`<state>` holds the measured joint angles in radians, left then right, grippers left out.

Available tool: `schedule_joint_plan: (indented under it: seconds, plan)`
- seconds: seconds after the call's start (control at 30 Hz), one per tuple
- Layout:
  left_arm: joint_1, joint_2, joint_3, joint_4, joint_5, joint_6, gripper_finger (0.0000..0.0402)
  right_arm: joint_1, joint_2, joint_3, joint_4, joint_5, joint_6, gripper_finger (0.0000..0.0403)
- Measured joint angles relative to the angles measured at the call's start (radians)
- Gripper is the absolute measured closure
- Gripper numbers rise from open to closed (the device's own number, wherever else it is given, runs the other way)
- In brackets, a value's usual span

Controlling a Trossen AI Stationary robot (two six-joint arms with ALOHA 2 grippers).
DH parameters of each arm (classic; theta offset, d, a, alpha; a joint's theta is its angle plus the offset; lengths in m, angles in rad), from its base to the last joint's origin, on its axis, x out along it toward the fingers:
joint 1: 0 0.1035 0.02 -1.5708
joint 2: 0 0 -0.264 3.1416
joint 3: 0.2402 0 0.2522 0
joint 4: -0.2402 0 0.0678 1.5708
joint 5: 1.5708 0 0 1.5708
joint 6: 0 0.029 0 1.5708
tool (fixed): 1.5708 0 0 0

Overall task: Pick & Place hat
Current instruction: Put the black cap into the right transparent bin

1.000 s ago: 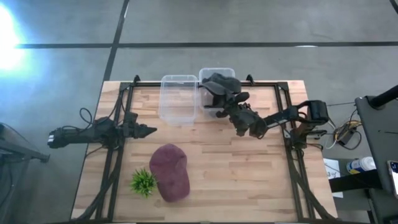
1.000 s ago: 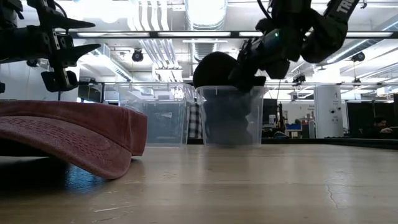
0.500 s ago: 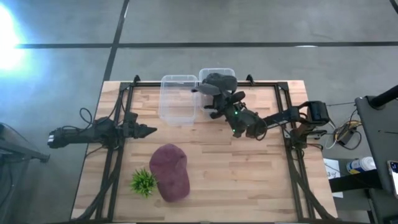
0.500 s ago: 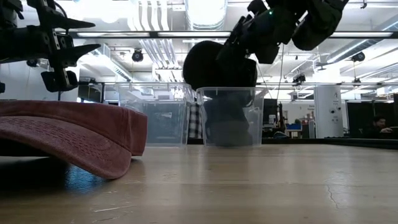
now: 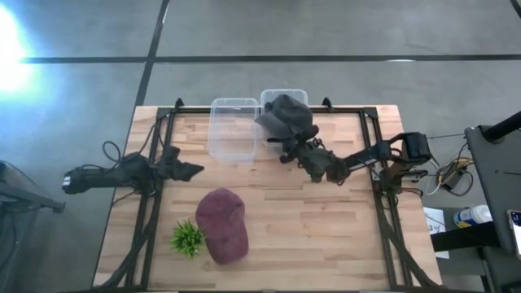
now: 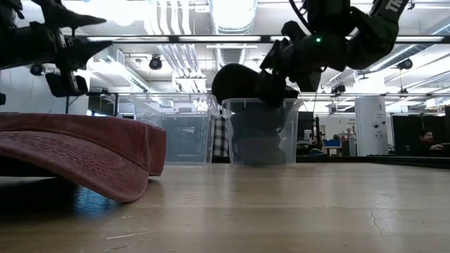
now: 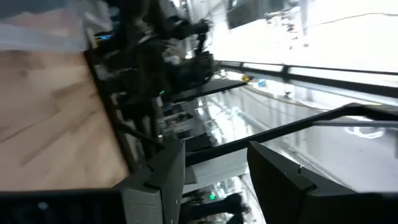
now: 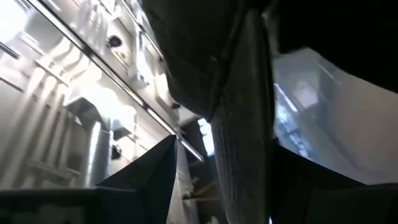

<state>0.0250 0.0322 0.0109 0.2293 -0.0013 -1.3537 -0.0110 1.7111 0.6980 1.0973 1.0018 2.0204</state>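
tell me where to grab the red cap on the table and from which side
Probably the brim edge of the red cap. It lies crown-up on the table, brim lifted slightly off the wood in the low view, leaving a gap for a finger. Come from above with the left hand, which waits nearest.

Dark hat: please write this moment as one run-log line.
right pincer: opening, letting go of dark hat | dark hat: over right clear bin | left pincer: open, waiting | red hat: on table
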Motion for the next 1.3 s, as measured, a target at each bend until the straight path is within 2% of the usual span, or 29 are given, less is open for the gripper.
schedule_joint_plan:
  seconds: [0.2, 0.3, 0.43, 0.6, 0.73, 0.83, 0.87, 0.93, 1.07, 1.17, 1.23, 1.3]
  plan:
    - [0.0, 0.0, 0.0, 0.061, 0.0, 0.053, 0.0234, 0.014, -0.001, -0.009, -0.02, -0.03, -0.042, 0.0167]
    - [0.0, 0.0, 0.0, 0.063, 0.0, 0.054, 0.0234, 0.018, -0.001, -0.021, -0.023, -0.112, -0.047, 0.0142]
    - [0.0, 0.0, 0.0, 0.064, 0.0, 0.055, 0.0234, 0.04, -0.003, -0.035, -0.02, -0.281, -0.034, 0.0112]
    - [0.0, 0.0, 0.0, 0.064, 0.0, 0.06, 0.0234, 0.069, -0.011, -0.054, -0.003, -0.348, -0.028, 0.0093]
    - [0.0, 0.0, 0.0, 0.064, 0.0, 0.077, 0.0234, 0.086, -0.072, -0.05, 0.024, -0.404, -0.15, 0.0093]
    - [0.0, 0.0, 0.0, 0.063, 0.0, 0.089, 0.0234, 0.108, -0.149, -0.032, -0.044, -0.467, -0.32, 0.0096]
    - [0.0, 0.0, 0.0, 0.063, 0.0, 0.092, 0.0234, 0.113, -0.185, -0.018, -0.101, -0.475, -0.381, 0.0098]
    - [0.0, 0.0, 0.0, 0.063, 0.0, 0.095, 0.0234, 0.105, -0.271, 0.03, -0.327, -0.474, -0.501, 0.0105]
    - [0.0, 0.001, 0.0, 0.063, 0.0, 0.095, 0.0234, 0.045, -0.395, 0.229, -1.045, -0.453, -0.714, 0.0132]
    - [0.0, 0.002, 0.0, 0.063, 0.0, 0.095, 0.0234, -0.01, -0.4, 0.42, -1.518, -0.453, -0.801, 0.0162]
    - [0.0, 0.002, 0.0, 0.062, 0.0, 0.095, 0.0234, -0.058, -0.371, 0.531, -1.711, -0.454, -0.867, 0.0182]
    - [0.0, 0.002, 0.0, 0.062, 0.0, 0.098, 0.0234, -0.113, -0.32, 0.619, -1.832, -0.457, -0.945, 0.02]
